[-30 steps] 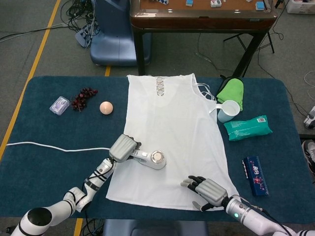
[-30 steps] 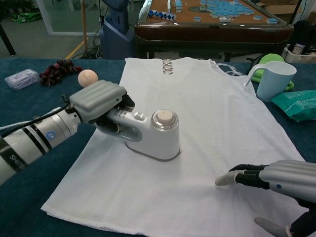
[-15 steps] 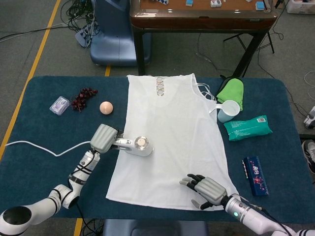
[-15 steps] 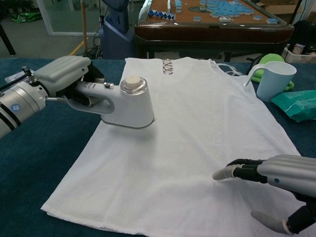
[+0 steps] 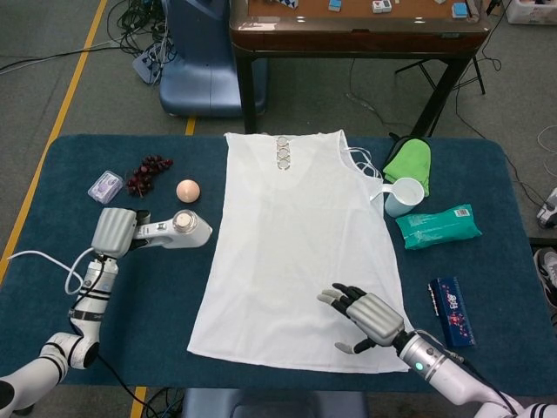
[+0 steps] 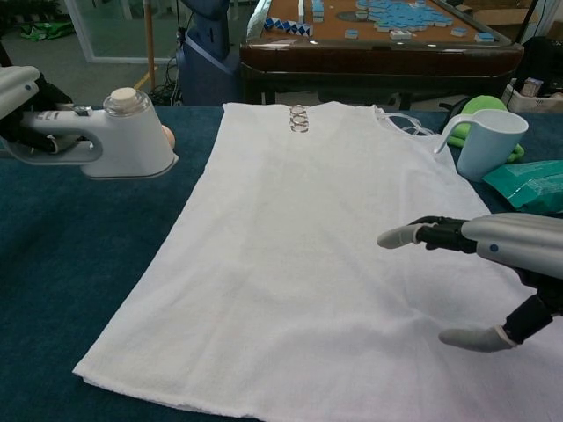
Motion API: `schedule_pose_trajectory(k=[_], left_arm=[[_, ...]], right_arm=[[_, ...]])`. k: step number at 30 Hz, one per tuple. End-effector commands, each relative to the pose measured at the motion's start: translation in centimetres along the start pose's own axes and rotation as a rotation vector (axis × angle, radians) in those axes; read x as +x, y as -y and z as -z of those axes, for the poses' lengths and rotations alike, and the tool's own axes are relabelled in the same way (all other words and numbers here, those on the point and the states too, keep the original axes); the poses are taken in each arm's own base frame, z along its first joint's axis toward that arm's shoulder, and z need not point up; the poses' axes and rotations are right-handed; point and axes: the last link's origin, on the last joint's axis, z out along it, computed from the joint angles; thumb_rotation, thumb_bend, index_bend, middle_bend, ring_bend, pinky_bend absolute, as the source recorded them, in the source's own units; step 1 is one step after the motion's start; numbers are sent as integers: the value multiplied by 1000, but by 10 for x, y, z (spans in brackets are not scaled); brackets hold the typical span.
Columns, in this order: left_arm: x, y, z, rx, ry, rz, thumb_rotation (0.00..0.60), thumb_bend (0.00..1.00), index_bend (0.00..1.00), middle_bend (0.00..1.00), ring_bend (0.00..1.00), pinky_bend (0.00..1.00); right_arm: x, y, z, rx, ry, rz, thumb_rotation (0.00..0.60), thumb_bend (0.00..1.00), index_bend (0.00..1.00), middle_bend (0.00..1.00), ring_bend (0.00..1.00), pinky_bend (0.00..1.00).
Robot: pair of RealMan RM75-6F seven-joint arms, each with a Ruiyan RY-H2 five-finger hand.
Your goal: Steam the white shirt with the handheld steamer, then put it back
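Steamer (image 5: 178,230) sits at the head view's left, gripped by the left hand (image 5: 115,232), off the white shirt (image 5: 300,244) spread at center on the counter (image 5: 52,287). Right hand (image 5: 370,315), lower right, holds nothing, fingers spread.

Chest view: steamer (image 6: 123,136) upper left above the counter; right hand's fingers (image 6: 409,234) hover apart over the shirt (image 6: 317,264).

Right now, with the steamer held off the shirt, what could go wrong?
The left hand holds the handheld steamer close to the peach-coloured ball; setting it down there might knock the ball. The white power cord loops near the left arm and could snag. The right hand over the white shirt may drag its hem.
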Motion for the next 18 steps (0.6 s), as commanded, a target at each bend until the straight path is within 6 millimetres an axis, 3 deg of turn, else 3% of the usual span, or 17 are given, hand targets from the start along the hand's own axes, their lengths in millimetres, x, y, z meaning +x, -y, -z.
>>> schedule_pose_trajectory(k=[1,7,18], left_arm=[[4,21,8,51,-11,-11,600,249,779,856,714,772],[-6,38,29,62,30,-72,600,249,778,855,713,772],[-29,36,41,38,89,-121,600,248,764,845,703,772]], right_arm=[[17,-5,1,-25,-75,1,444,226,0,111,30,143],[45,-15,3,-70,-189,1,438,179,0,111,30,143],[73,-24,9,-103,-293,11,437,157,0,111,30,143]])
